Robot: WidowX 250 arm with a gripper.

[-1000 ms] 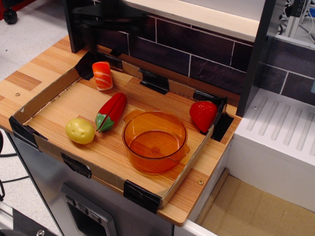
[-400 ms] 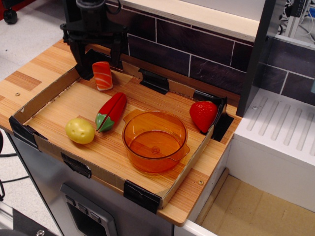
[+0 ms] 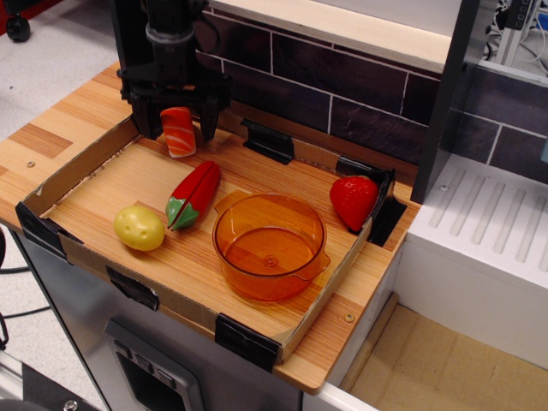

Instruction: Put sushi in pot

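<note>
Tool [image 3: 178, 128] is at the back left corner of the cardboard tray [image 3: 94, 154], its two black fingers [image 3: 144, 117] spread wide, open, one on either side of the sushi [image 3: 178, 131]. Sushi sits between them, just inside the tray's back wall. Contact between fingers and sushi cannot be made out; a thin gap seems to show on each side. Sushi's long axis runs roughly from the back wall toward the front of the desk [image 3: 51, 128], orange striped face turned up toward the camera, white rice at the lower end. Pot [image 3: 270, 246] stands upright and empty, well apart from the sushi, toward the front right of the tray. Upper part of the arm is cut off by the top edge. Left fingertip blends into the dark corner tape, so its lower end is hard to read.
</note>
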